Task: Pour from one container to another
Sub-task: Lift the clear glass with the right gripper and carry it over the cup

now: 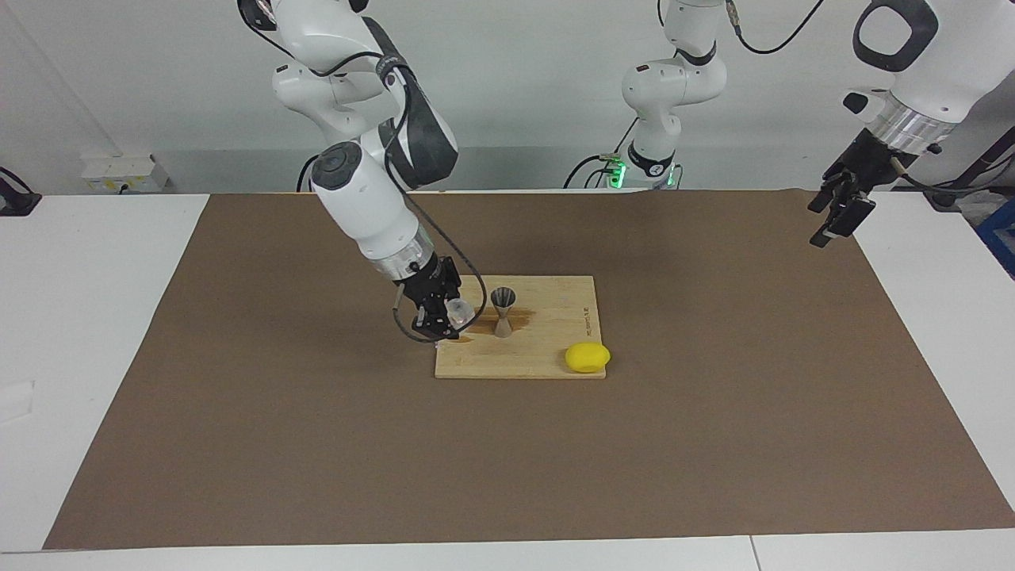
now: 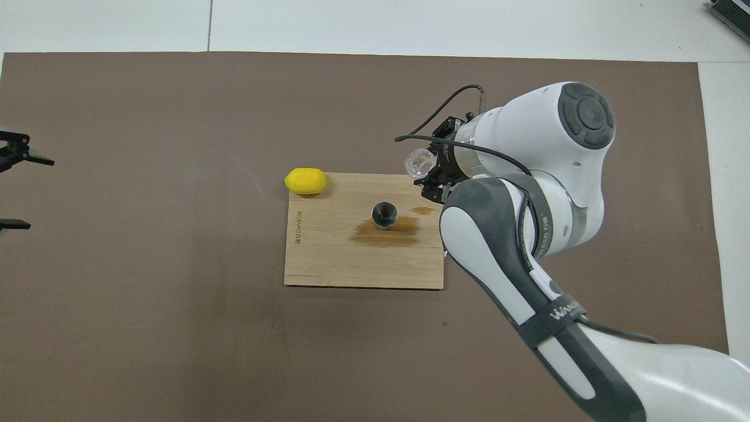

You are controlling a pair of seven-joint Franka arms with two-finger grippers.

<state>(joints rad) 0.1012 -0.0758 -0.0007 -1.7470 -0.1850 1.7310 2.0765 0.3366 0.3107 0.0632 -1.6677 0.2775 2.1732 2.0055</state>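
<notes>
One glass cup [image 1: 457, 311] sat clamped in the right gripper [image 1: 446, 316], over the board [image 1: 547, 361] at one o'clock of the jigger [image 1: 503, 312]. Good pouring meant bringing its lip above the jigger's mouth, then tipping slowly. Wide-jawed, the left gripper [image 1: 839, 208] waited.

Jigger [image 1: 503, 312] mid board [image 1: 547, 365]; lemon [image 1: 587, 358] at board corner farther from robots, twd left arm's end
</notes>
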